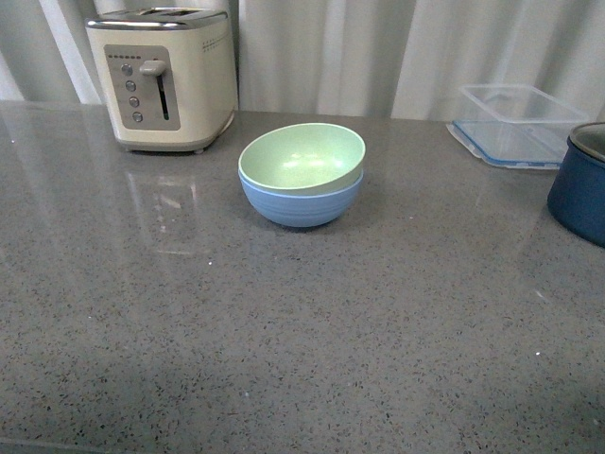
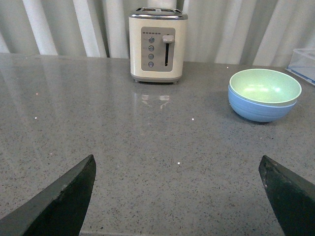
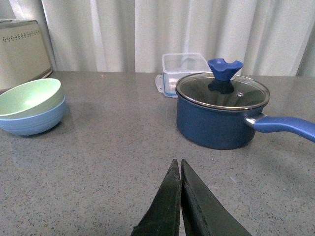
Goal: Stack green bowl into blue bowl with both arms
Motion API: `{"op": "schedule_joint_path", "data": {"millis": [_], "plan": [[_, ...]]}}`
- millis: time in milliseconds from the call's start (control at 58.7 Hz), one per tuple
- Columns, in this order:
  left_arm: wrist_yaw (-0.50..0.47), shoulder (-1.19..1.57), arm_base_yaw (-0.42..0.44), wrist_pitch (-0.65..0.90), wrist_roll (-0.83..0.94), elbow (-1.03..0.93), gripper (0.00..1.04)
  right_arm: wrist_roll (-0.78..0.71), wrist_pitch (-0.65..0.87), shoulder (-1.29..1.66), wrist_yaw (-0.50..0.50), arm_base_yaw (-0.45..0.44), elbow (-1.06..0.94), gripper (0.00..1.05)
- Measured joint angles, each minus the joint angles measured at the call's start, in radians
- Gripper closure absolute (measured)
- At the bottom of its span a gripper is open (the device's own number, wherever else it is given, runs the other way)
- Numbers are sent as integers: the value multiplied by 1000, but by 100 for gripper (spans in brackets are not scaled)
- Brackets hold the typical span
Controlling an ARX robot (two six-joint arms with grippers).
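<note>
The green bowl (image 1: 302, 156) sits nested inside the blue bowl (image 1: 301, 203) near the middle back of the grey counter, tilted a little. The pair also shows in the left wrist view, green bowl (image 2: 265, 86) in blue bowl (image 2: 261, 109), and in the right wrist view, green bowl (image 3: 29, 97) in blue bowl (image 3: 34, 120). Neither arm shows in the front view. My left gripper (image 2: 177, 164) is open and empty, well short of the bowls. My right gripper (image 3: 178, 162) is shut and empty, far from the bowls.
A cream toaster (image 1: 165, 80) stands at the back left. A clear rectangular container (image 1: 515, 123) sits at the back right. A dark navy pot (image 3: 221, 115) with a glass lid and long handle stands at the right edge, ahead of my right gripper.
</note>
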Motion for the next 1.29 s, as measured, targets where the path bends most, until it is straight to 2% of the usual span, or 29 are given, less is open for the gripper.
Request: {"op": "schedule_joint_path", "data": {"millis": [290,392,579,716,750,852,937,1005,1295], "plan": [[0,0,0,0,0,0,7,0,-81,-81,0,0,0,104],[0,0,0,0,0,0,7,0,-242,-208,-1,0,1,104],[0,-1,0,0,0,0,7,0,-253,-246,-1,0,1,104],[0,-1,0,0,0,0,7,-1,-253,-246,-1,0,1,72],[0,-1,0,0,0,0,7,-1,-253,-246,-1,0,1,67],[0,-1,0,0,0,0,7,-1,-253,-246,-1,0,1,40],[0,-1,0,0,0,0,7,-1,-253,-246,-1,0,1,26],[0,-1,0,0,0,0,7,-1,-253,-246,-1,0,1,9],[0,-1,0,0,0,0,7,0,-253,-246,-1,0,1,10]]}}
